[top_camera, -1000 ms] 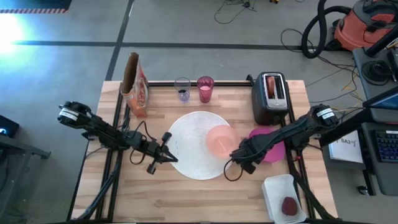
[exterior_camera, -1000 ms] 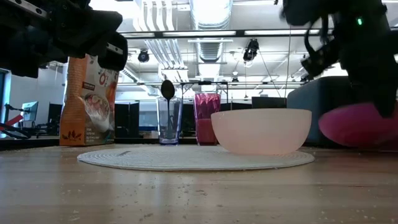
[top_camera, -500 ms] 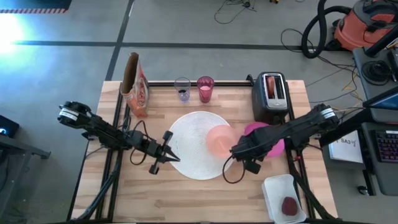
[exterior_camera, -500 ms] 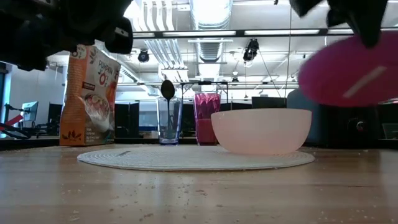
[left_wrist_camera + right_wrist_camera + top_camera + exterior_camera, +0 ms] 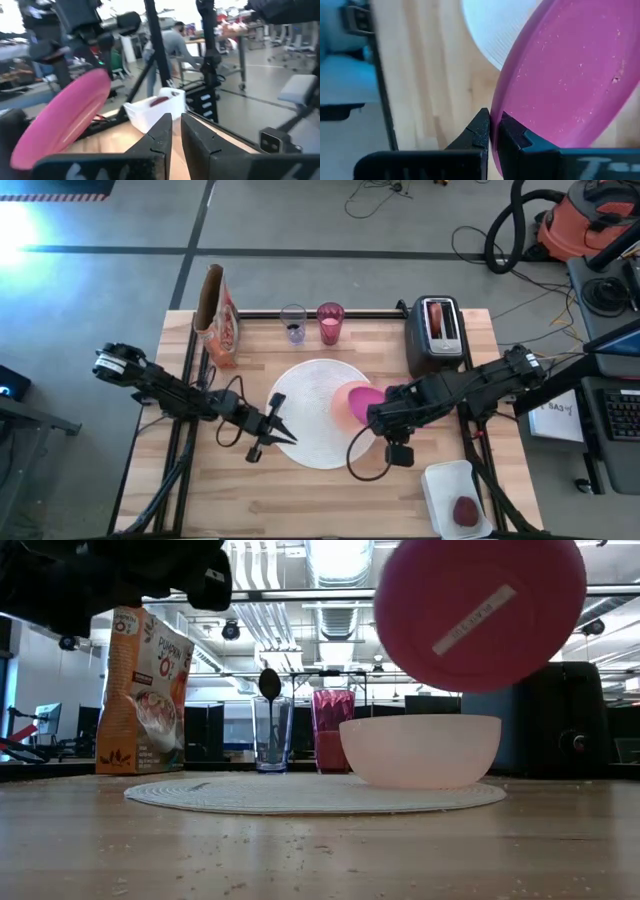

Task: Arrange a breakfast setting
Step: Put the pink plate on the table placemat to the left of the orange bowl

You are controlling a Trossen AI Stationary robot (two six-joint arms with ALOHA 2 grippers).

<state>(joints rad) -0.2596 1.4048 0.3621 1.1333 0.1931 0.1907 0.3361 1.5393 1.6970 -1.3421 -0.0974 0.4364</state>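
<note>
From the high view I have the right gripper [image 5: 383,418] at frame centre-right, clenched on the rim of the magenta plate [image 5: 366,396], which it carries tilted above the translucent pink bowl [image 5: 345,406]. The bowl sits on the right part of the big white round disc [image 5: 305,420] in the middle of the table [image 5: 300,500]. The left gripper [image 5: 277,427] hangs over the disc's left edge; its fingers stand a sliver apart and grasp nothing.

The low view gives me what the overhead cannot: the plate [image 5: 480,605] is clear of the table, up in the upper right of the frame above the bowl [image 5: 420,749], its underside facing the camera with a white sticker whose print I cannot read. That view also shows the dark spoon [image 5: 269,690] standing in a clear glass [image 5: 272,735] beside the pink tumbler [image 5: 334,728], and the cereal bag [image 5: 142,690] at left, with "PUMPKIN" legible near its top.

The overhead shows the toaster [image 5: 437,337] at upper right with the round toasted bread [image 5: 438,316] in its slot, and the white container [image 5: 455,498] at lower right holding the small dark-red fruit [image 5: 466,511].

The right wrist view shows the fingertips [image 5: 481,129] pinching the plate's rim [image 5: 560,85]. The left wrist view catches the tilted plate [image 5: 62,117] at left and a person [image 5: 172,42] in the room beyond.
</note>
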